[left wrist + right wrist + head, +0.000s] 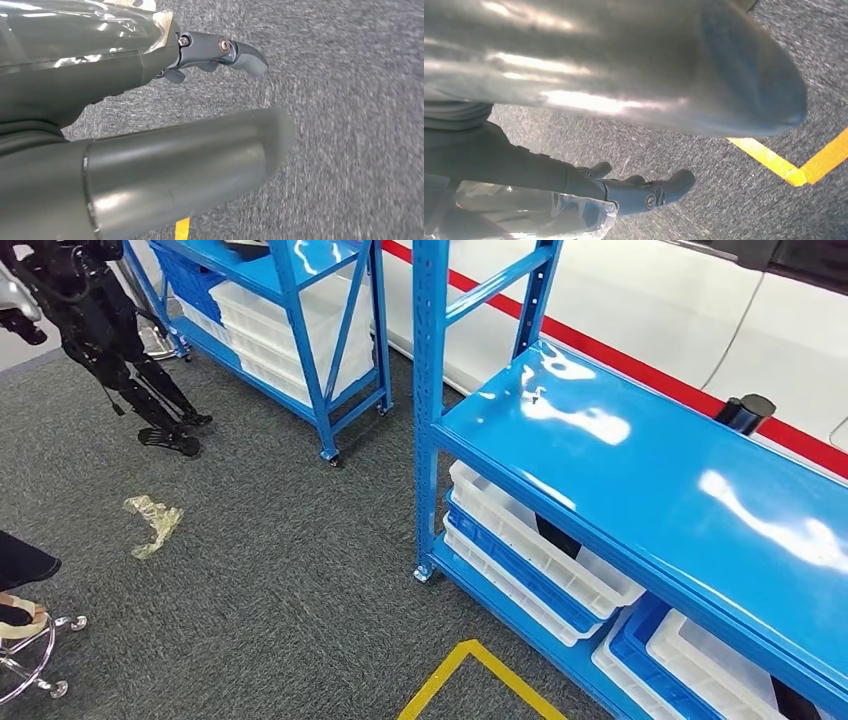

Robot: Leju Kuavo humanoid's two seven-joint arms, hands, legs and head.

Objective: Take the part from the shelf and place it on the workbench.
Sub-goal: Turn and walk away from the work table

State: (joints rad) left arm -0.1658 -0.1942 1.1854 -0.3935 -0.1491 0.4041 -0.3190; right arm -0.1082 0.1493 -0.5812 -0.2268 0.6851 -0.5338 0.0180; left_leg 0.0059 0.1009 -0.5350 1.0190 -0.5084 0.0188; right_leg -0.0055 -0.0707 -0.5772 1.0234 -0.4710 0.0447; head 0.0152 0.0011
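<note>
Carpet (280, 570) open before shelf (640, 470) edge, left hand (220, 52), right hand (644, 192), fingers apart, holding nothing.

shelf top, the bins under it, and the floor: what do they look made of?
Shelf top: looks like blue painted sheet metal with a gloss finish, given the sharp white light reflections. Bins: probably moulded plastic, white and blue, thin-rimmed and stacked. Floor: grey carpet, matte and speckled, with yellow tape on it.
</note>
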